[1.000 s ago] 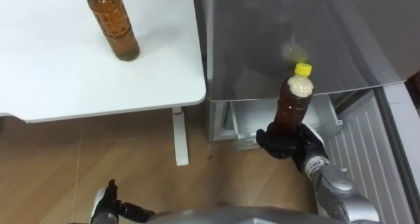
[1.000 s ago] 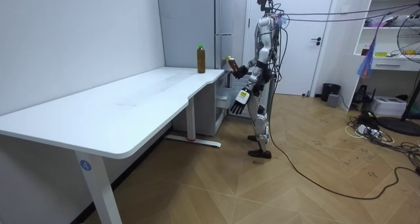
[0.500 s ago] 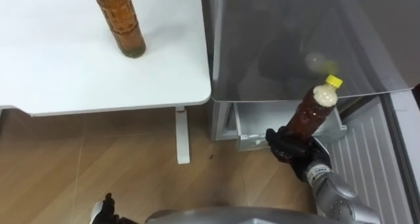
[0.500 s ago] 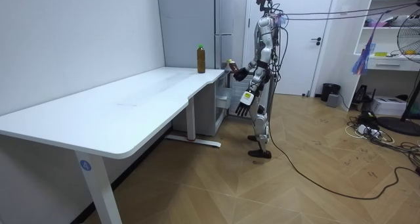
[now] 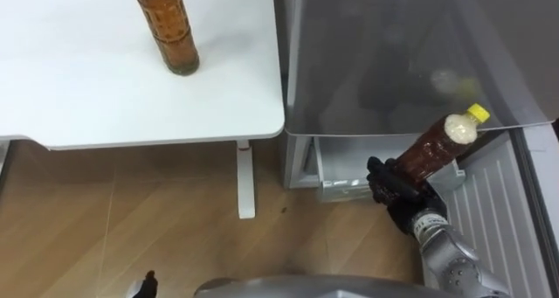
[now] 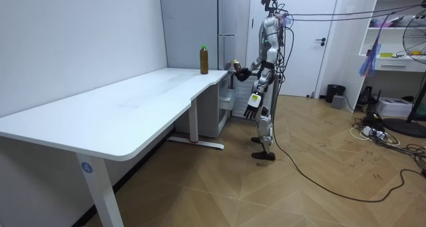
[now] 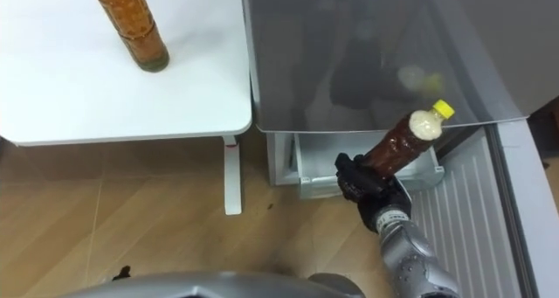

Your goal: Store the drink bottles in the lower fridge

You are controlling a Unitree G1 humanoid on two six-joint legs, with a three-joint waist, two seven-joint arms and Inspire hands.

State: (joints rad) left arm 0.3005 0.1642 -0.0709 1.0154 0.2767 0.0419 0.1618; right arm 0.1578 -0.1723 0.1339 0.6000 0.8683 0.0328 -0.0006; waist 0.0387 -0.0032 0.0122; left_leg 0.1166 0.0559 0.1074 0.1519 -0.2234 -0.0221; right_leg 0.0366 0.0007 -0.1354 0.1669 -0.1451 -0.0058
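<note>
One bottle (image 5: 434, 148), clasped low in the right hand (image 5: 393, 185), tilts cap-first toward the open lower fridge (image 5: 345, 164) just ahead, while a second bottle (image 5: 171, 29) stands on the table (image 5: 87, 88), nearer the left hand (image 6: 251, 105), which hangs slack-fingered.

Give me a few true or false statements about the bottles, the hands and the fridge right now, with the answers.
1. The right hand grips the yellow-capped bottle. True.
2. That bottle is upright. False: it leans, cap to the robot's right.
3. A second bottle stands on the table. True.
4. The lower fridge is shut. False: the fridge has its lower door open, showing a drawer.
5. The left hand holds a drink. False: it hangs empty at the robot's side.
</note>
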